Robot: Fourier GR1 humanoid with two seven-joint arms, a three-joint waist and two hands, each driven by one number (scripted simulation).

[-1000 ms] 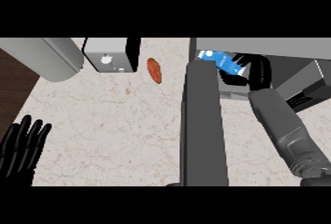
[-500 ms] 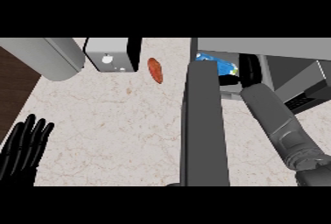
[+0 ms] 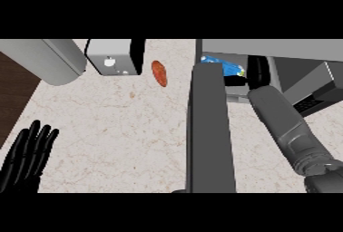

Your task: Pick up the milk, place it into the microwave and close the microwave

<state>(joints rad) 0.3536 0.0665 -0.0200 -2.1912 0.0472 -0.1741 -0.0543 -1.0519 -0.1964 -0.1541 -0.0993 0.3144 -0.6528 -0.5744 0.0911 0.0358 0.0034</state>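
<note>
From here my right hand (image 3: 257,72) sits at the upper right of the frame inside the microwave (image 3: 295,54), only partly visible to the right of its open door (image 3: 211,131), so I cannot tell whether it grips or has let go of the milk (image 3: 224,66), a blue and white carton peeking out in the opening just left of the hand, its printing unreadable. My left hand (image 3: 26,156) rests at the lower left edge with fingers straight and spread, holding nothing. On the counter (image 3: 127,131) an orange-red oval object (image 3: 159,72) lies near a grey box (image 3: 115,56) at top centre, and a grey cylinder (image 3: 50,59) is cut off at the upper left.
</note>
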